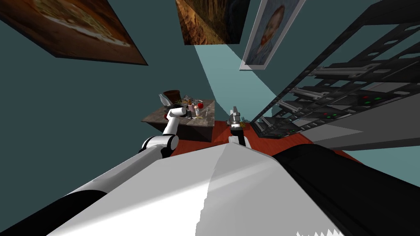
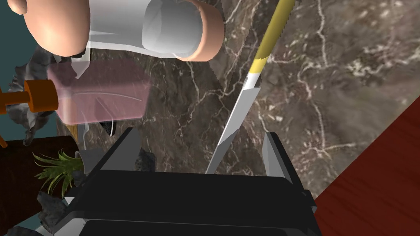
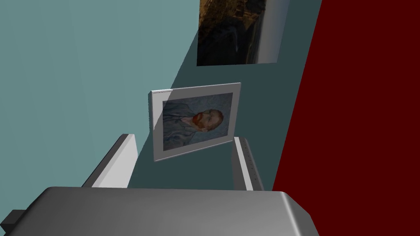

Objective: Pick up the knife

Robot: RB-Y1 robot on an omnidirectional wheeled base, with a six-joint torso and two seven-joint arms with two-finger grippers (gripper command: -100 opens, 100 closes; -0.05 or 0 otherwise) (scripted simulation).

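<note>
Yellow-handled knife (image 2: 242, 106) lies flat on the brown marbled bench (image 2: 328, 82), blade tip between the spread fingers of the left gripper (image 2: 199, 135); the right gripper (image 3: 182, 138) is likewise spread, holding nothing.

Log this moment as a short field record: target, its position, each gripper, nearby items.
target: knife, yellow handle, grey blade
position: flat on the dark marbled table, blade end toward the left gripper
left gripper: open, low over the table, blade tip between its fingers, not gripped
right gripper: open, holding nothing, off beside the table
nearby: pink bottle with orange cap, small green plant
task state: knife not yet grasped
</note>
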